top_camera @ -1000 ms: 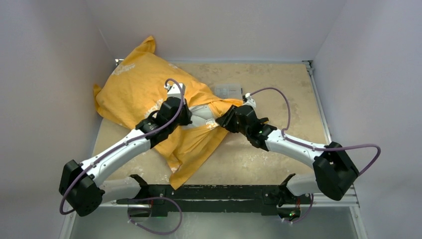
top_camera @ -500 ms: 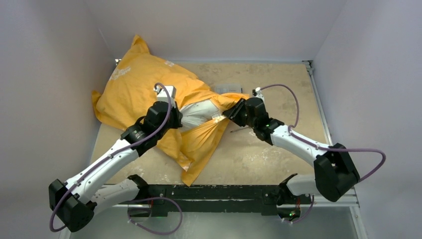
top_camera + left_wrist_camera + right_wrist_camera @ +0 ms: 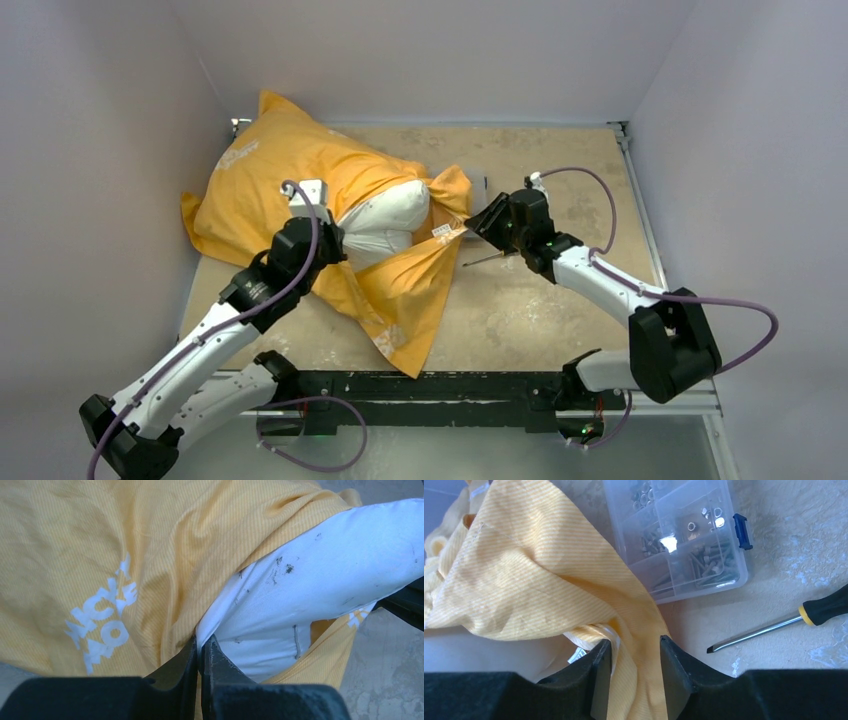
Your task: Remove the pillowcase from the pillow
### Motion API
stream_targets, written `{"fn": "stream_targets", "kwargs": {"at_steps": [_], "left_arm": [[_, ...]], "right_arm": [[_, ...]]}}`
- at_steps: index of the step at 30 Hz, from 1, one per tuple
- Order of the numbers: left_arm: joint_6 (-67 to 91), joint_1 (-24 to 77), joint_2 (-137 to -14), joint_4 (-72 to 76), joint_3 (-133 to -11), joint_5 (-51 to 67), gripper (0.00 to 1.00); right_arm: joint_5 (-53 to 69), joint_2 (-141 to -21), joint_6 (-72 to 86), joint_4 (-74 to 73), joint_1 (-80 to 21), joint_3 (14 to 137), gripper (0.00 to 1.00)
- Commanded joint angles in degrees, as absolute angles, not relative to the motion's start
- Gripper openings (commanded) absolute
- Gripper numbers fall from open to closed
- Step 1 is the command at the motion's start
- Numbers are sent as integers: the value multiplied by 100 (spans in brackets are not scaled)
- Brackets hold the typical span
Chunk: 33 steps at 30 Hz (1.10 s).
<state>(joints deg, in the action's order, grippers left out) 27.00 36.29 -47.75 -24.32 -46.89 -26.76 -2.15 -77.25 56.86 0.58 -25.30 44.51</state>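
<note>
The orange pillowcase [image 3: 265, 170] lies at the back left, its open end spread toward the middle. The white pillow [image 3: 385, 220] bulges out of that opening, and its small tag [image 3: 441, 232] shows. My left gripper [image 3: 333, 242] is shut on a pinch of the pillow's white fabric [image 3: 300, 580] at the pillowcase's edge [image 3: 125, 555]; the left wrist view shows the gripper [image 3: 200, 642] closed. My right gripper [image 3: 482, 222] is partly open around a bunched edge of the pillowcase [image 3: 539, 585], which fills the gap of the gripper [image 3: 634, 647] in the right wrist view.
A clear plastic box of screws [image 3: 679, 535] sits just behind the right gripper, partly under the pillowcase [image 3: 472, 185]. A black-handled screwdriver [image 3: 774, 625] lies on the table to its right [image 3: 490, 258]. White walls stand close on the left, back and right.
The left gripper has moved up and to the left, the right gripper has moved right. The pillowcase opening has stretched apart, and more of the white pillow now shows.
</note>
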Motion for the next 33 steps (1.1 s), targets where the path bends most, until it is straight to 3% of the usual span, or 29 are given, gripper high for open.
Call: {"fn": "stream_targets", "kwargs": {"at_steps": [1, 5, 14, 25, 33], "left_arm": [[2208, 3359, -4443, -2676, -4720, -3701, 0], [2207, 3364, -4785, -2415, -4927, -2973, 0], [2385, 3365, -6101, -1566, -5793, -1690, 0], [2530, 3349, -7185, -1370, -6474, -1091, 0], [2140, 3354, -7047, -1070, -6184, -971, 0]], "right_arm": [[-1319, -7644, 4888, -45, -2064, 4470, 43], [-926, -7245, 4297, 251, -2104, 4526, 50], [-701, -6471, 3919, 198, -2886, 4658, 80], [-60, -6218, 3452, 1149, -4824, 4501, 83], [303, -6849, 2631, 2051, -5321, 4562, 86]]}}
